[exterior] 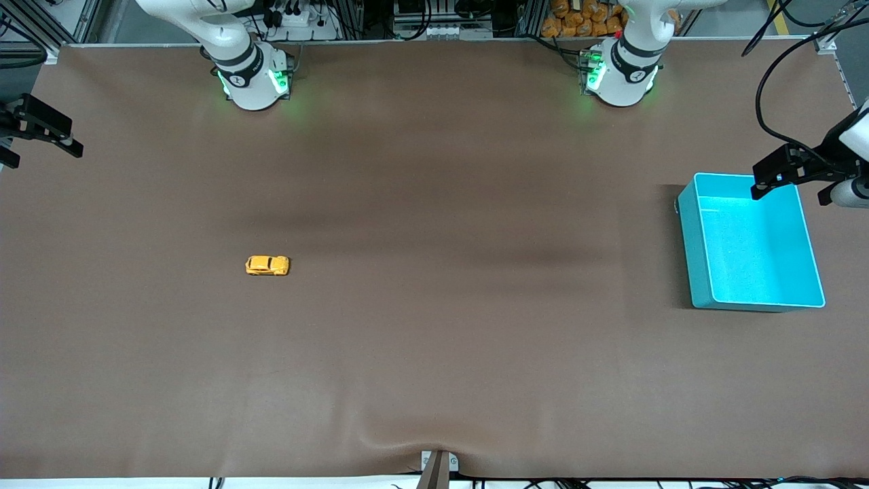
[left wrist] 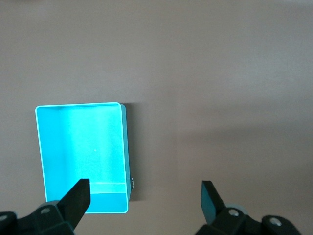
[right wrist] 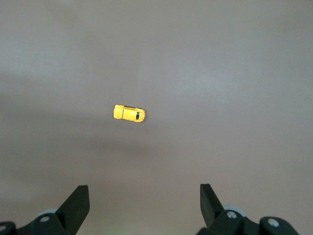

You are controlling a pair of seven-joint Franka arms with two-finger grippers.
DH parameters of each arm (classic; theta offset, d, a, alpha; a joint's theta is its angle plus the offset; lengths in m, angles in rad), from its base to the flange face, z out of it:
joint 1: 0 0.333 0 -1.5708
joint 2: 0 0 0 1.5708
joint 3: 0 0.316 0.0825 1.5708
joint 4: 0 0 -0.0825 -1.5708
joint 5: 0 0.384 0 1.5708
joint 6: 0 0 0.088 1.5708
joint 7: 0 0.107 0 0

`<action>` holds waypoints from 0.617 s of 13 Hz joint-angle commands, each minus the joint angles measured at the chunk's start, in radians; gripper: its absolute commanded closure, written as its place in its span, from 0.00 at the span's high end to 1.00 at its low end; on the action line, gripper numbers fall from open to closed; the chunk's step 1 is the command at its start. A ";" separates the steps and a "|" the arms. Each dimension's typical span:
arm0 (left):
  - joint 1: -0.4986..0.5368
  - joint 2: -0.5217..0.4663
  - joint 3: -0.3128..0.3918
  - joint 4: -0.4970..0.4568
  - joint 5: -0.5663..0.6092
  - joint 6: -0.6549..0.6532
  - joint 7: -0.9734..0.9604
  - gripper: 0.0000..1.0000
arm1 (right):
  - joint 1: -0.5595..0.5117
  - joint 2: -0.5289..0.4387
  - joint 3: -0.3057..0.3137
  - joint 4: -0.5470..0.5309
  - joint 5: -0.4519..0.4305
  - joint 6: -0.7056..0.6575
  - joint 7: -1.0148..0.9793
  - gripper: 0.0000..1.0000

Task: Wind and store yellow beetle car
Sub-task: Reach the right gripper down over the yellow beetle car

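Note:
The yellow beetle car (exterior: 267, 265) stands alone on its wheels on the brown table mat, toward the right arm's end; it also shows in the right wrist view (right wrist: 129, 113). My right gripper (exterior: 42, 151) is open and empty, up in the air over the table's edge at the right arm's end, well apart from the car; its own view (right wrist: 144, 196) shows the jaws wide apart. My left gripper (exterior: 791, 191) is open and empty, over a corner of the turquoise bin (exterior: 694, 252). In the left wrist view (left wrist: 145, 192) the empty bin (left wrist: 80, 147) lies below one finger.
The brown mat (exterior: 434, 204) covers the whole table. It has a wrinkle (exterior: 400, 441) at the edge nearest the front camera. A small knob (exterior: 677, 206) sticks out of the bin's side. The two robot bases (exterior: 254, 78) stand along the table's top edge.

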 commanded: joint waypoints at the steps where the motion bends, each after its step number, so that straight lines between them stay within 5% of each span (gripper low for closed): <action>1: 0.006 -0.018 -0.001 0.000 -0.007 -0.007 0.009 1.00 | 0.001 0.014 0.009 0.017 0.005 -0.016 -0.001 1.00; 5: 0.006 -0.020 -0.001 0.000 -0.004 -0.007 0.010 1.00 | 0.053 0.071 0.013 -0.018 0.003 -0.035 -0.046 1.00; 8: 0.006 -0.021 0.001 0.000 -0.002 -0.007 0.010 1.00 | 0.134 0.065 0.013 -0.181 -0.011 0.080 -0.077 1.00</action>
